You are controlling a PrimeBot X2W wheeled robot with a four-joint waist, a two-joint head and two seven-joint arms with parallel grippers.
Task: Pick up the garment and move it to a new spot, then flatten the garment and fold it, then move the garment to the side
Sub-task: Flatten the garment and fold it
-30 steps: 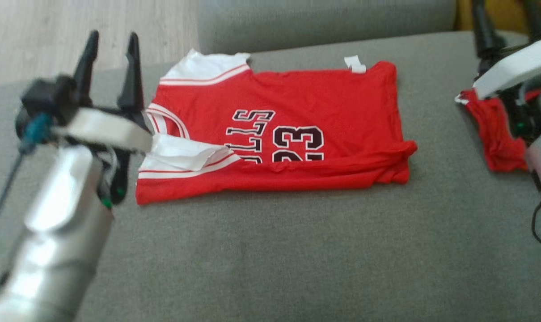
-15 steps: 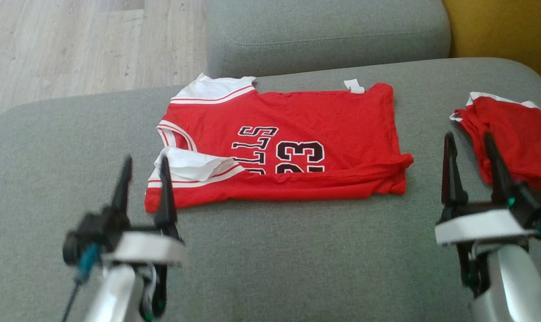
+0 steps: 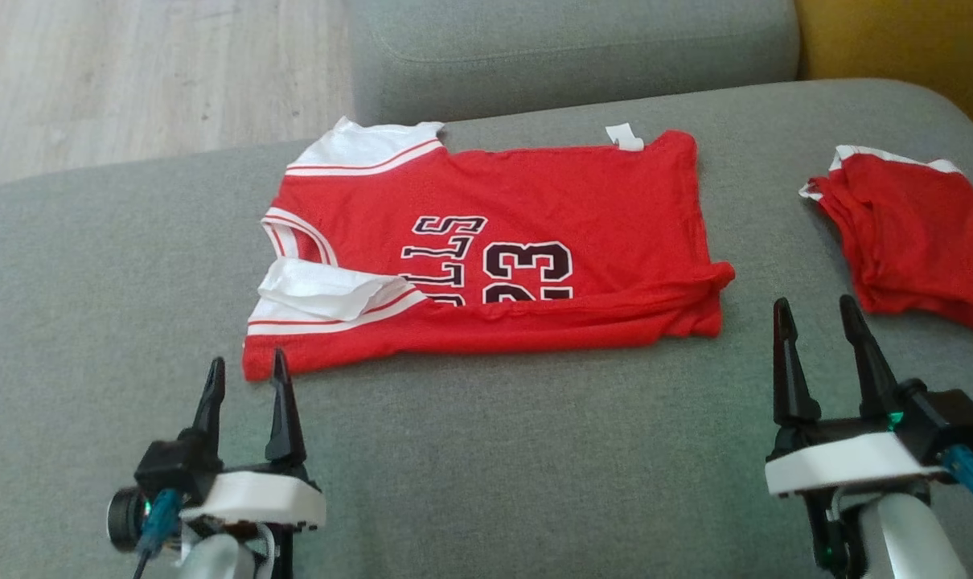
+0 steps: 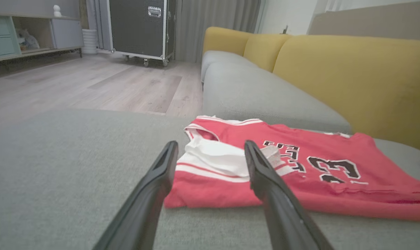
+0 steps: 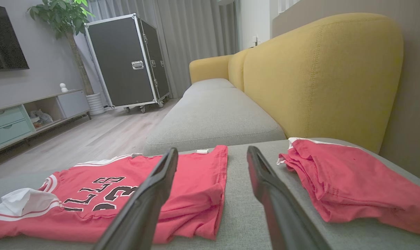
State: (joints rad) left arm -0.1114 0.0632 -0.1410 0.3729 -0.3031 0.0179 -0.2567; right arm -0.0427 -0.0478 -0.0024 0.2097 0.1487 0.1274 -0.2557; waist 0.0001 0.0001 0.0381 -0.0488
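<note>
At 7 o'clock the left hand (image 3: 246,359) hovers empty, fingers wide, near a corner of the folded red 23 jersey (image 3: 535,201), which lies in the middle of the grey sofa seat (image 3: 494,466). At 5 o'clock the right hand (image 3: 813,302), equally wide, is empty. Another red garment (image 3: 913,233) lies at 3 o'clock.

Left gripper (image 3: 247,359), two long dark tapered fingers on a white wrist collar (image 3: 253,498): low at the left of the head view, fingers pointing up that view, jaws spread wide, holding nothing. Right gripper (image 3: 813,302), same build, carried on a silver forearm (image 3: 909,539): low at the right, fingers pointing up, jaws equally wide, holding nothing. Both wrist views confirm the fingers parted. The two grippers stand well apart, roughly level.
</note>
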